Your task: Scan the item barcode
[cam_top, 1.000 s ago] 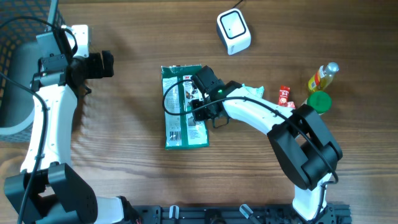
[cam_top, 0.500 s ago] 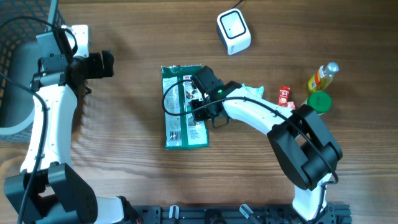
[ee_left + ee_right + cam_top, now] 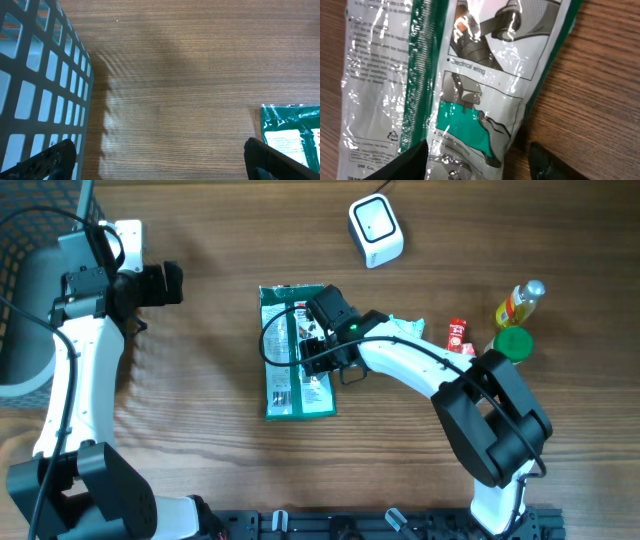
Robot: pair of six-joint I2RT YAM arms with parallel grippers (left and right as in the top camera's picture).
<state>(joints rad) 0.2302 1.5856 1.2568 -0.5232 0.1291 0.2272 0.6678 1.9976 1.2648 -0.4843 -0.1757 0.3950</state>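
The item, a green and white plastic packet [image 3: 288, 375], lies flat on the wooden table; its printed face fills the right wrist view [image 3: 470, 75]. A barcode shows on its lower left in the overhead view. My right gripper [image 3: 320, 352] hovers low over the packet's right edge, open [image 3: 480, 167]: one finger is over the packet, the other over bare wood, and the packet's edge lies loose between them. My left gripper [image 3: 165, 285] stands wide open [image 3: 160, 162] far left, holding nothing, with the packet's corner [image 3: 292, 130] at its right. The white scanner [image 3: 375, 230] sits at the back.
A dark mesh basket [image 3: 25, 240] stands at the far left, its wall [image 3: 45, 75] beside my left gripper. A yellow bottle [image 3: 520, 302], a green cap [image 3: 514, 343] and a small red item [image 3: 458, 335] stand at the right.
The right gripper's jaws have spread apart over the packet's edge. The packet stays flat on the table. The left arm has not moved.
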